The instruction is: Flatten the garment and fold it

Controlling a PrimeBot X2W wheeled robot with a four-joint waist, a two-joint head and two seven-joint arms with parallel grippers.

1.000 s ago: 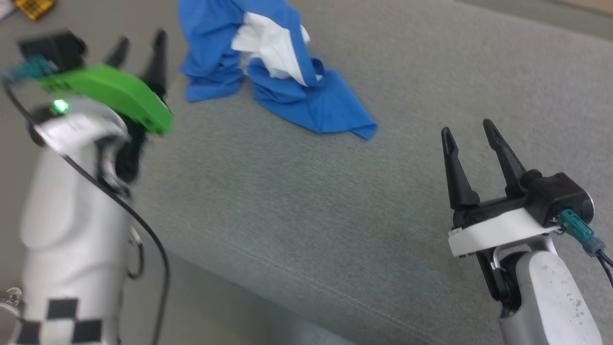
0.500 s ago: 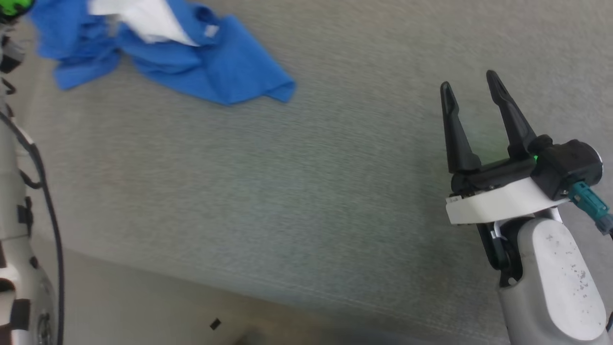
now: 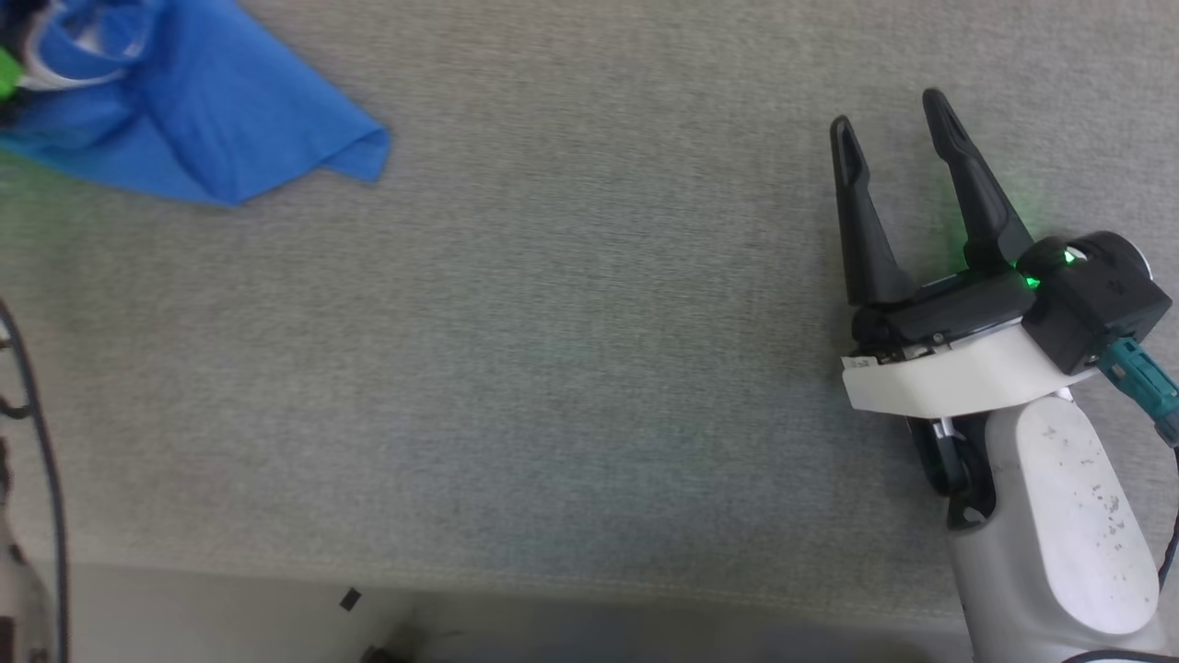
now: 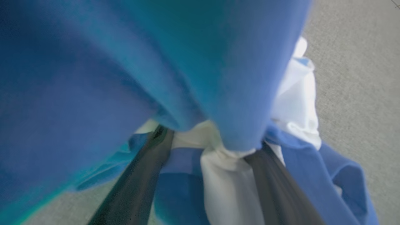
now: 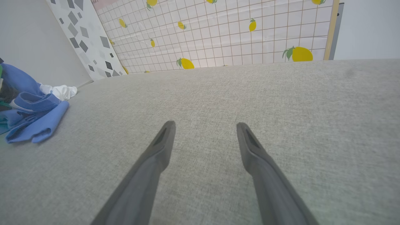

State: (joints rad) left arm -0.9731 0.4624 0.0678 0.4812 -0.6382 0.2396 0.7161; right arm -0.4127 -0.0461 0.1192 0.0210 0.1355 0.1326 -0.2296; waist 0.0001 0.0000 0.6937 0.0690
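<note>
Garment lies crumpled on the left part of the grey cushion, blue folds bunched around a white patch. The left gripper is pushed into that heap, fingers spread wide with folds between and over them, nothing pinched. The right gripper hovers over the cushion's bare right part, fingers apart, empty. Step looks like the first pick for spreading: better to close the left on one edge, a cuff or hem, than on a wad, then draw it toward the cushion's middle so the right can take a second edge.
</note>
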